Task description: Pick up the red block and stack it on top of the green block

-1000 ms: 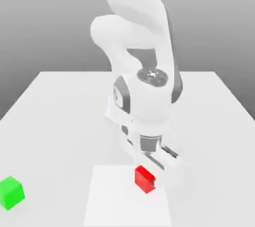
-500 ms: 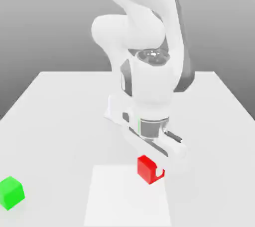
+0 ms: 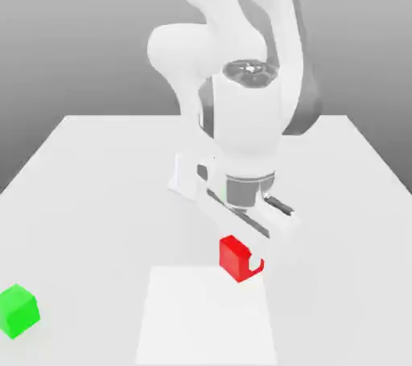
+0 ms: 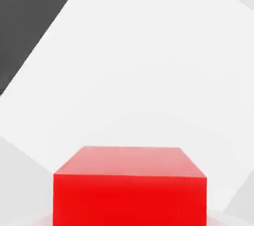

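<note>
Red smooth cube clamped in the white two-finger gripper, apparently lifted. Pick looks done. Left: carry to bright green cube, exterior view's left, align, lower, release.

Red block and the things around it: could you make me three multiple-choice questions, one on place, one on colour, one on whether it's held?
1. Where is the green block in the exterior view?
A) far left
B) far right
C) centre
2. What colour is the table?
A) black
B) pale grey
C) blue
3. The red block is:
A) on the green block
B) loose on the table
C) held by the gripper

1 A: the green block sits near the left edge.
2 B: the table looks pale grey.
3 C: the gripper grips the red block.
</note>
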